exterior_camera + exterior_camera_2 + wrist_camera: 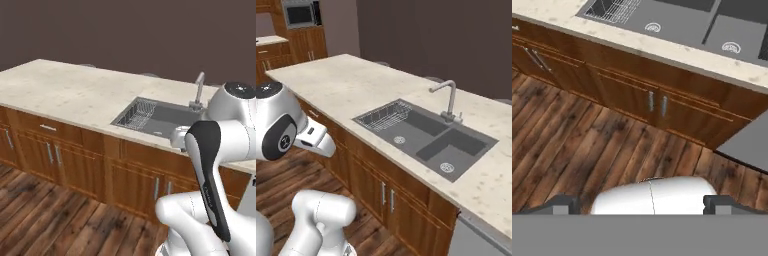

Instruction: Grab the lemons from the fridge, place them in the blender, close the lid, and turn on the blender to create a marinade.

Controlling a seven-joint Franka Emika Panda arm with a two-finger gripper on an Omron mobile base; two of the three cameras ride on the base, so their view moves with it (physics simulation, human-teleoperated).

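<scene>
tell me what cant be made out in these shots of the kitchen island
- Sink: its right side is hidden behind the arm in the left base view.
- Grey panel beside the cabinets: cut off by the frame edge in the right base view, identity unclear.
- Gripper: fingertips barely clear the bottom of the hand view.

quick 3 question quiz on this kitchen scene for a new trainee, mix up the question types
1. True or false: a wire rack sits in one basin of the sink.
2. Which side of the sink is the faucet on? A) the far side, away from the cabinet doors B) the near side, by the doors
3. Fill in: in the hand view, the gripper hangs over a ____ floor.

Key: 1 true; 2 A; 3 wooden
</scene>
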